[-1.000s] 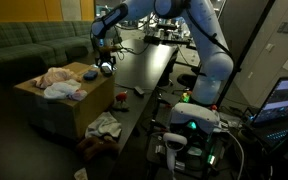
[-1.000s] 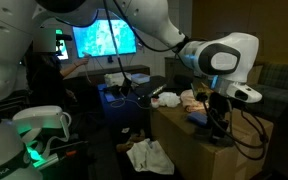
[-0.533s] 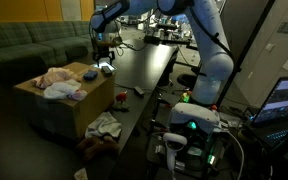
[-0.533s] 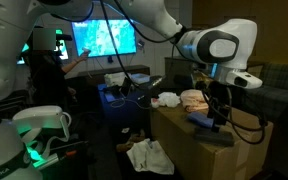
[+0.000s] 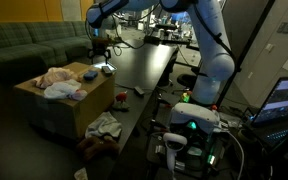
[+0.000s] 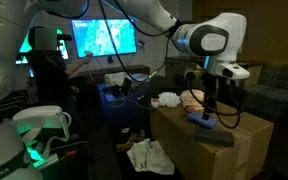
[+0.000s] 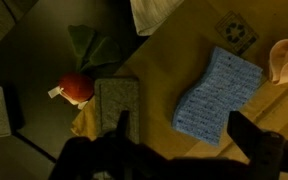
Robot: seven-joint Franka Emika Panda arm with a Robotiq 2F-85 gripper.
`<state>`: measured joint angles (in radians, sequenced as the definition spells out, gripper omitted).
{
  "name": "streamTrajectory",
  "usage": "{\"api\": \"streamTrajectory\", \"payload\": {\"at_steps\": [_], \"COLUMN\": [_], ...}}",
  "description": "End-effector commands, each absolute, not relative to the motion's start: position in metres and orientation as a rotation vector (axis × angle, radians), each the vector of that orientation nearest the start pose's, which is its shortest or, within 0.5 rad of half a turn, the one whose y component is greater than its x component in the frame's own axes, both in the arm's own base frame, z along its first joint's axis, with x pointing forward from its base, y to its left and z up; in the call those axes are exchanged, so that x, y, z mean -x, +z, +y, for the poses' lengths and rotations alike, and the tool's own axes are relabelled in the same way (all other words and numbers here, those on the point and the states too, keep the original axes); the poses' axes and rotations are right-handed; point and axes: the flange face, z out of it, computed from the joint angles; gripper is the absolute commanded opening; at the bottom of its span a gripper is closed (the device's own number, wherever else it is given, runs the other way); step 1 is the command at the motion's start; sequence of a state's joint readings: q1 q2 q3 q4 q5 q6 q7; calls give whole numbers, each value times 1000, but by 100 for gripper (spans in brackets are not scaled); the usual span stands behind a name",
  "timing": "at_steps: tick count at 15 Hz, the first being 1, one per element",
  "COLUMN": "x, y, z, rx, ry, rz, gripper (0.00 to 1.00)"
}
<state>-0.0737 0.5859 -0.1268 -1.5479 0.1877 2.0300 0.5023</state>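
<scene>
Lying flat, blue sponge (image 7: 219,90) sits beneath the spread claw (image 7: 182,118).

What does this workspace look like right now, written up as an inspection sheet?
Surface: cardboard box, its top is the work area.
Job's things: blue sponge lies flat on the box, untouched.
Clutter: pile of cloths on the box; other cloths and a red thing beside it.
Grippers: gripper open, empty, above the blue sponge.
Cables: black cables hang before the monitor.
Surroundings: sofa, long dark table.
</scene>
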Motion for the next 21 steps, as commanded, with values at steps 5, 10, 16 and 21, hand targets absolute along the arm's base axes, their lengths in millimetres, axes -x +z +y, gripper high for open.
{"api": "streamTrajectory", "payload": {"at_steps": [5, 10, 16, 21], "x": [-689, -700, -715, -725], "y": [295, 280, 261, 249], "z": [-103, -93, -74, -63], "rx": [2652, 2615, 2631, 2640], "ry": [174, 176, 190, 193], "rz": [1337, 1397, 1425, 1447], "gripper": [100, 100, 100, 100]}}
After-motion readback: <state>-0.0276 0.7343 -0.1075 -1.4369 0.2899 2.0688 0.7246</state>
